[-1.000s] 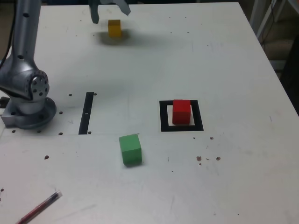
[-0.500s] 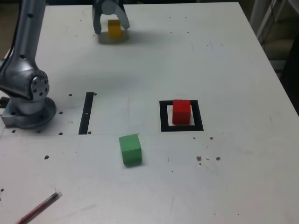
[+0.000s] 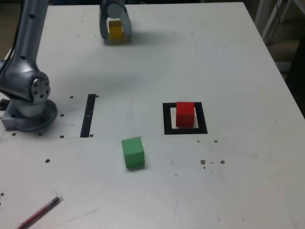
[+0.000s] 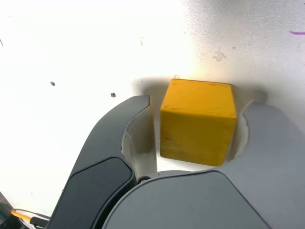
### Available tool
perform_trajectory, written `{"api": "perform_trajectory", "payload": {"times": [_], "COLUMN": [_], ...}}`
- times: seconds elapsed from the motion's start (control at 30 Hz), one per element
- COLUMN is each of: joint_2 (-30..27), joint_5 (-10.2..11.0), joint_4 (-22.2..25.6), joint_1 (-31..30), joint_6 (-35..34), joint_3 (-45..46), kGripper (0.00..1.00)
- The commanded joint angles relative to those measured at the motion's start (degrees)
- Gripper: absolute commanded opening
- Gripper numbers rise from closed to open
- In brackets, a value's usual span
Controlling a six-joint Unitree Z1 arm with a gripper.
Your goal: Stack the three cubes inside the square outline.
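In the exterior view, your gripper (image 3: 116,33) is down over the yellow cube (image 3: 115,29) at the far edge of the worktop (image 3: 157,62), with one finger on either side of the block. The red cube (image 3: 185,115) sits inside the square outline (image 3: 204,130), over by the exterior view's right, and the green cube (image 3: 133,152) rests outside it, nearer the camera and toward the exterior view's left. From this side you can't judge whether the fingers touch the yellow block. The wrist view settles part of that: the fingers are parted around the cube, a visible strip of surface separates one from its side, while the other is so close that you can't tell whether it touches. So your gripper is partly open, not clearly holding anything, and the cube lies between the fingers but off-centre, toward the closer one. That offset is what your next move turns on: closing will probably nudge the block across before both pads bear on it, and it may twist slightly. Once it's gripped, the likely next step is lifting it over to the red cube.
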Motion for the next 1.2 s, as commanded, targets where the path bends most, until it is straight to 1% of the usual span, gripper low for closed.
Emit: {"api": "perform_trajectory", "payload": {"times": [0.0,0.17,0.3,0.43,0.57,0.63,0.73,0.87,0.93,1.03,1.17], "joint_2": [0.2,0.0,-1.4,-3.5,-6.5,-8.1,-10.6,-15.0,-17.7,-19.9,-20.6], "joint_5": [-0.2,-0.2,-0.2,-0.3,-0.3,-0.4,-1.4,-2.8,-3.7,-5.8,-8.6], "joint_4": [-0.1,-0.2,-0.4,-0.2,1.1,2.0,4.0,6.9,8.0,8.9,9.6], "joint_1": [-0.1,-0.1,-0.3,-1.6,-5.3,-8.5,-15.1,-26.0,-32.5,-40.3,-49.2], "joint_6": [0.1,0.0,0.1,-0.3,-2.4,-4.7,-9.8,-18.8,-24.5,-31.6,-39.7], "joint_3": [-0.1,-0.7,-0.6,0.5,2.5,4.0,6.1,8.1,9.1,9.9,9.0], "kGripper": [0.4,0.32,0.25,0.22,0.22,0.22,0.22,0.22,0.22,0.23,0.23]}}
